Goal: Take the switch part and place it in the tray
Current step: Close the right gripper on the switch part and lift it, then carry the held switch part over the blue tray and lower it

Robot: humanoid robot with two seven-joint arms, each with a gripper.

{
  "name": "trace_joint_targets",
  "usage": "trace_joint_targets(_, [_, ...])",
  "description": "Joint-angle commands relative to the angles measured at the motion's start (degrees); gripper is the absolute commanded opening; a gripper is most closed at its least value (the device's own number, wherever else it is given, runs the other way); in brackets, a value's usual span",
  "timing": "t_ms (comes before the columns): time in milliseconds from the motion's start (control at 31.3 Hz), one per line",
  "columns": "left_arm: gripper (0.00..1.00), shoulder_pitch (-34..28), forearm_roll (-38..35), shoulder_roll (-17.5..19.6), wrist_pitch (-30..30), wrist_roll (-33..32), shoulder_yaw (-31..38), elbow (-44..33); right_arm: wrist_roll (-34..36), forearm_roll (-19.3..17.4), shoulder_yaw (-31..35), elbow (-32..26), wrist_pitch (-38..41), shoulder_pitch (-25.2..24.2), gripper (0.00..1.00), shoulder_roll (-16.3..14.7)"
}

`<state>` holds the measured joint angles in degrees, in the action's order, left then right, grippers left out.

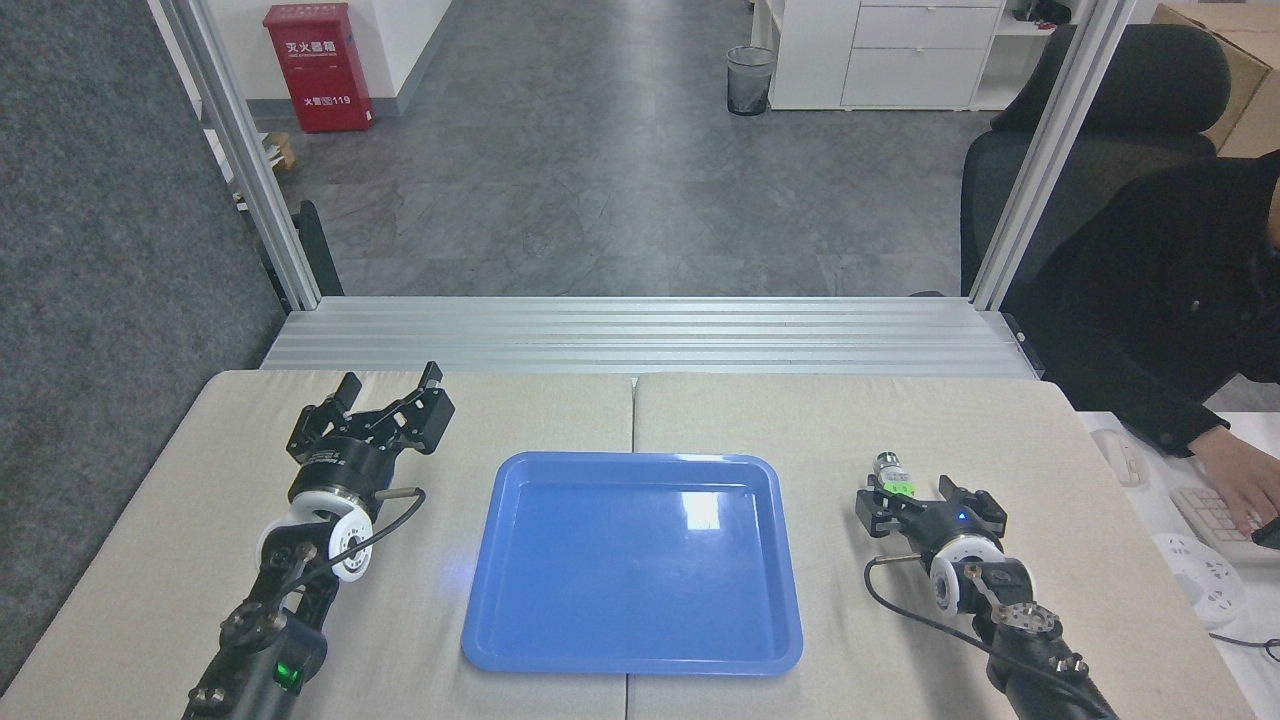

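The switch part (893, 474) lies on the beige table right of the blue tray (620, 590), its dark round end pointing away from me and its green block toward me. My right gripper (904, 494) is low at the part's near end, open, with one finger on each side of the green block; the white body shows between the dark end and the green block. I cannot tell whether the fingers touch the part. My left gripper (390, 381) rests open and holds nothing, left of the tray near the table's far edge.
A person's sleeve and hand (1235, 480) work a keyboard (1215, 515) just off the table's right edge, beside a white mouse (1117, 455). Ribbed aluminium rails (640, 335) run behind the table, and two slanted frame posts (1045, 150) rise from them.
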<state>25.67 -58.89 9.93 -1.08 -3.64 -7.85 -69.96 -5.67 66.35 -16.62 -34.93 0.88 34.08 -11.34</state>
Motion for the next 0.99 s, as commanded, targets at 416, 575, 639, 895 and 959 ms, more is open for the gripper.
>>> trace_joint_targets(416, [1.00, 0.00, 0.00, 0.00, 0.02, 0.04, 0.03, 0.00, 0.66, -12.64, -4.13, 5.57, 0.00, 3.53, 0.00, 3.26])
trace_joint_targets(575, [1.00, 0.00, 0.00, 0.00, 0.02, 0.04, 0.03, 0.00, 0.75, -13.26, -4.13, -1.44, -1.31, 3.80, 0.00, 2.73])
trace_joint_targets(639, [1.00, 0.00, 0.00, 0.00, 0.02, 0.04, -0.06, 0.00, 0.57, -13.26, -3.69, -7.58, -2.54, 3.62, 0.00, 2.29])
trace_joint_targets(895, [1.00, 0.00, 0.00, 0.00, 0.02, 0.04, -0.06, 0.00, -6.97, -10.37, -3.77, -36.49, -3.69, -5.68, 0.00, 2.99])
trace_joint_targets(959, [1.00, 0.08, 0.00, 0.00, 0.02, 0.04, 0.03, 0.00, -8.82, -7.74, -5.96, -41.95, -3.69, -8.67, 0.00, 3.69])
